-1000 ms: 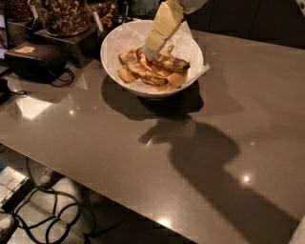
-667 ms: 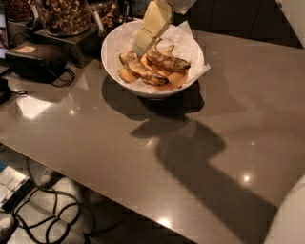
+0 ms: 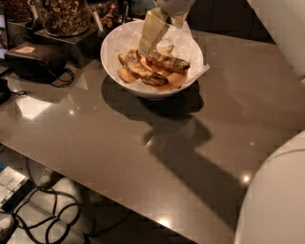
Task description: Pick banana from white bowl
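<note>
Claw (image 3: 151, 33) is hanging over far part of white bowl (image 3: 110, 57), tip dipping in just by the bananas; top cut off by frame edge. Grip state: open.

Banana (image 3: 167, 61), dark-blotched, is lying inside the bowl on the far side, on paper lining (image 3: 127, 37), w/ a yellower banana (image 3: 141, 70) touching it on the near side. Whether claw is touching the fruit: unclear.

Bowl is sitting at the far end of the bench (image 3: 109, 143). Nut jar (image 3: 62, 14) far left, partly cut off. Pale robot body (image 3: 276, 195) is blocking near-right corner.
</note>
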Motion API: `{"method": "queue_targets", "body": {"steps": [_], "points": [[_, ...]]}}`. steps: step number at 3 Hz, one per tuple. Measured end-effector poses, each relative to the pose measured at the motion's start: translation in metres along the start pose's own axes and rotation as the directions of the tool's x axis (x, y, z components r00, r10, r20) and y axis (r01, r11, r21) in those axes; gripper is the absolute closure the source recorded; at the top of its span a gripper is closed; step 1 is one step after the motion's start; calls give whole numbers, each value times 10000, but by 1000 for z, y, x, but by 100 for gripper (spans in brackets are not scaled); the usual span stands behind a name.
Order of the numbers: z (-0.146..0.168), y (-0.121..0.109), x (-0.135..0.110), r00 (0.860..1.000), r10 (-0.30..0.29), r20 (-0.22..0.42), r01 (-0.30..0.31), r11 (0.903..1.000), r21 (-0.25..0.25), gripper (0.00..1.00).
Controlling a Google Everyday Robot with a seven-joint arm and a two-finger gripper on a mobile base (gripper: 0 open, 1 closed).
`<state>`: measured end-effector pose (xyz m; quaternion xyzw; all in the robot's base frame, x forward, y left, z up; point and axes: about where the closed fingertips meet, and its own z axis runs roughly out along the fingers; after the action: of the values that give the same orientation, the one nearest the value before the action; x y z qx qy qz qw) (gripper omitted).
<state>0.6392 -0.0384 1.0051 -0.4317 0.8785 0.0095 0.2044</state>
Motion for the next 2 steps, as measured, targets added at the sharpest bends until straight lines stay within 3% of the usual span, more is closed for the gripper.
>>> {"method": "queue_targets", "body": {"steps": [2], "points": [[27, -26, 17, 9957, 720, -584, -708, 9972, 233, 27]]}}
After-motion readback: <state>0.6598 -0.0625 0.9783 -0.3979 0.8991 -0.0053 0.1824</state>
